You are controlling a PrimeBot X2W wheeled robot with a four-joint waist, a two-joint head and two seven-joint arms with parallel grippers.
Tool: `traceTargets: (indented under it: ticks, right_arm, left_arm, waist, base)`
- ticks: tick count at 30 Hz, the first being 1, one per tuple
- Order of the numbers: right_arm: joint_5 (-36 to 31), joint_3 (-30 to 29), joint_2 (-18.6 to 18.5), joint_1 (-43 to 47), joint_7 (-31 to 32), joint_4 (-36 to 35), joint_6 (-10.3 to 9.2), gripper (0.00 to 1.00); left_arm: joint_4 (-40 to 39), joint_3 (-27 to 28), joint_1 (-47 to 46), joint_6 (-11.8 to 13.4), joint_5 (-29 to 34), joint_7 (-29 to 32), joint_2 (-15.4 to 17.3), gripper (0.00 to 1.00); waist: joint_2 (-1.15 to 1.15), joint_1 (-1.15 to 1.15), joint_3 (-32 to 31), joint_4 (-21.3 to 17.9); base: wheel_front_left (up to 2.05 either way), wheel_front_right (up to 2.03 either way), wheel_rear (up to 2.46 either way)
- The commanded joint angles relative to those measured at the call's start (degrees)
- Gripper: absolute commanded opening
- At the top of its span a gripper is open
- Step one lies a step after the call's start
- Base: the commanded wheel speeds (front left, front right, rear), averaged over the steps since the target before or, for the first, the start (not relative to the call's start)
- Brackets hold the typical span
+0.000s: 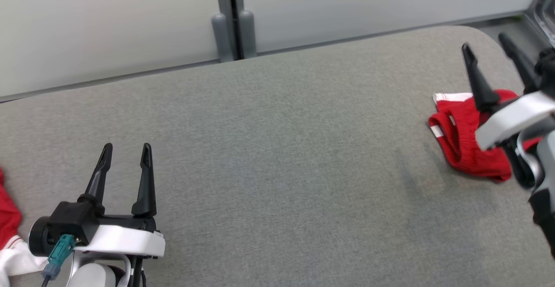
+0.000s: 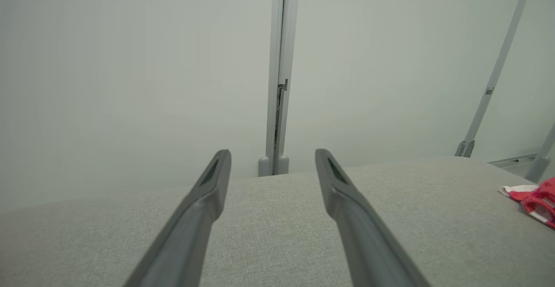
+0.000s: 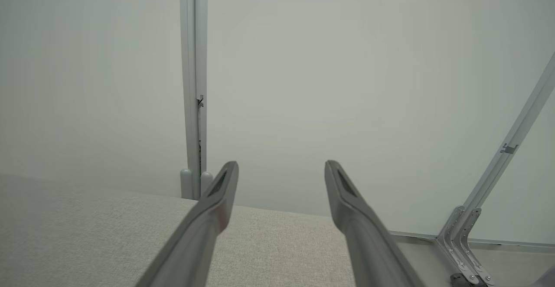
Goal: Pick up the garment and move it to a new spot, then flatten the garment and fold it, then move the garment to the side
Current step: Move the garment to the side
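1. Right gripper [image 1: 484, 42]: jaws spread wide, holding nothing, fingers tilted up and away.
2. In the head view it overlaps the red garment [image 1: 459, 144], which lies bunched at the table's [image 1: 277, 148] right end. Its own wrist view looks out over the table edge to the wall [image 3: 347, 83].
3. Left gripper [image 1: 127, 147]: also spread and empty, high over the table's near left. Its wrist view catches the garment [image 2: 535, 198] far right.
4. A red-and-white cloth [image 1: 8, 222] lies at the left edge.
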Motion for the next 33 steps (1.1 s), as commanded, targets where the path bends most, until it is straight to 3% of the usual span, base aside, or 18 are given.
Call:
traceTargets:
  ticks: [1,18,26,33]
  right_arm:
    - [-0.1,-0.6,0.4,2.4,-0.3,-1.4,-0.01,1.00]
    - [-7.7,-13.4,9.4,30.2,1.0,-21.7,-0.01,1.00]
    - [-9.5,-15.6,13.3,37.6,0.5,-26.0,-0.01,1.00]
    - [-10.0,-14.7,14.4,39.7,0.2,-26.9,-0.01,1.00]
  left_arm:
    - [-0.4,0.3,0.8,0.3,-0.2,-0.2,0.1,1.00]
    - [-1.1,1.2,6.7,1.0,-0.4,-0.2,-1.2,1.00]
    - [0.3,1.7,7.7,0.5,0.1,-0.2,-2.4,1.00]
    - [1.4,2.1,7.7,-0.2,0.7,-0.2,-3.1,1.00]
  waist:
    - [0.00,0.00,-2.0,2.0]
    - [0.00,0.00,-6.7,8.2]
    - [0.00,0.00,-7.2,9.1]
    - [0.00,0.00,-7.2,8.8]
  base:
    - [0.00,0.00,0.00]
    - [0.00,0.00,0.00]
    - [0.00,0.00,0.00]
    - [0.00,0.00,0.00]
